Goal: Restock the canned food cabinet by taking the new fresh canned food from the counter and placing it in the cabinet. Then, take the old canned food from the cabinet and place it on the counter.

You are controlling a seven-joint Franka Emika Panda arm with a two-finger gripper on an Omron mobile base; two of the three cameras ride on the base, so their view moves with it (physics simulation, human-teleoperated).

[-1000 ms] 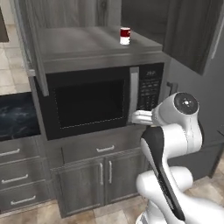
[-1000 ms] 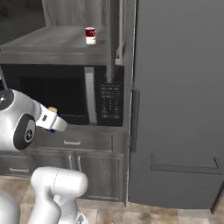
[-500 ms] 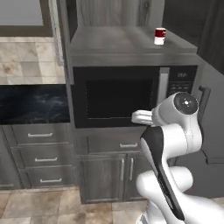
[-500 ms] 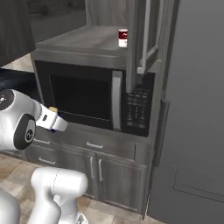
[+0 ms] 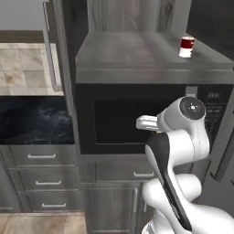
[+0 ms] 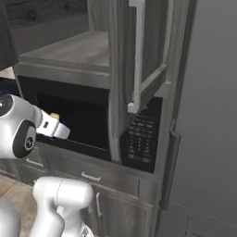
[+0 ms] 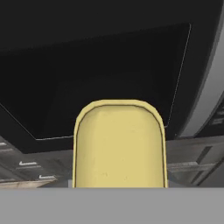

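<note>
Your gripper [image 7: 119, 181] hides behind the yellow-lidded can [image 7: 119, 144] it pinches — label unseen; microwave [image 5: 119, 119] beyond.

A black built-in microwave [image 5: 123, 116] with a dark glass door sits in a grey wood-grain housing, its keypad [image 6: 141, 139] on the right side. Below it run grey drawers [image 5: 41, 176] with short silver handles and lower cupboard doors [image 6: 115, 208]. Left of the microwave, the wall [image 5: 27, 68] is tiled in beige stone squares under a brown-framed grey panel. To the right stands a tall, smooth, dark grey panel front [image 6: 208, 115] reaching from top to floor level. The floor [image 5: 41, 224] shows tan tiles at the lower left. The light is even and soft, with dim shadow inside the upper recess.
</note>
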